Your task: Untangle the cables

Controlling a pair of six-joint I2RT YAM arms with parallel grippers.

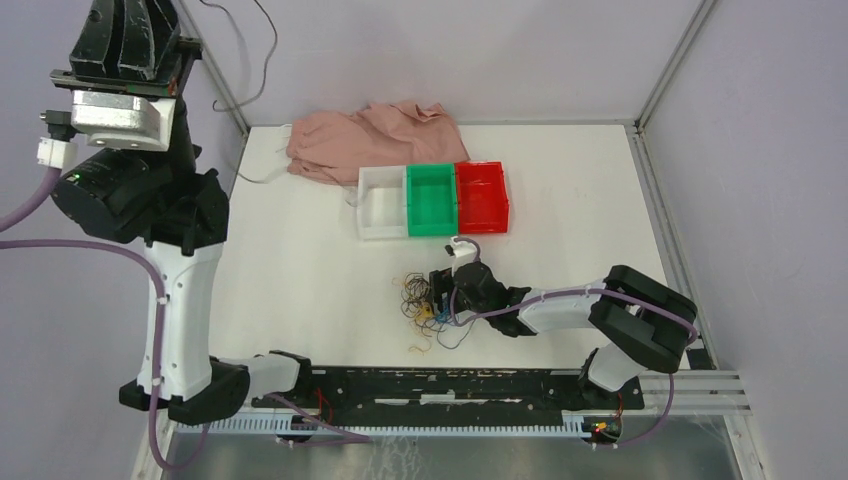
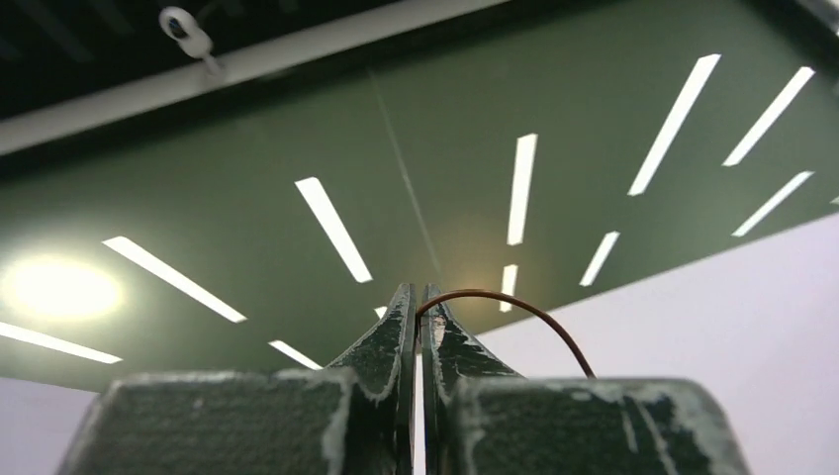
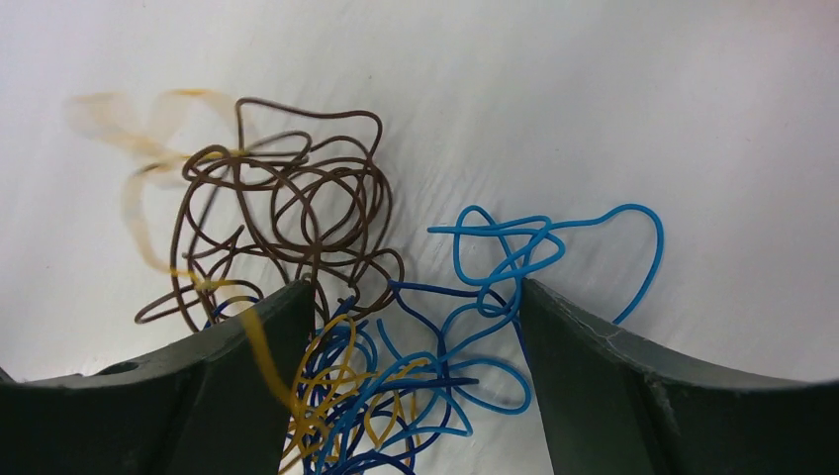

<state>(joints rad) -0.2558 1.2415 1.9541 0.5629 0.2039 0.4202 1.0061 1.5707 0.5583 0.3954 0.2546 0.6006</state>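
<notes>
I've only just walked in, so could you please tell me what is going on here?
The right hand sits open, low over the tangle of cables on the table, its fingers either side of the blue and yellow strands, with the brown bunch just beyond. The left hand is raised high, shut on a single brown wire. Most wires are knotted together.
</notes>
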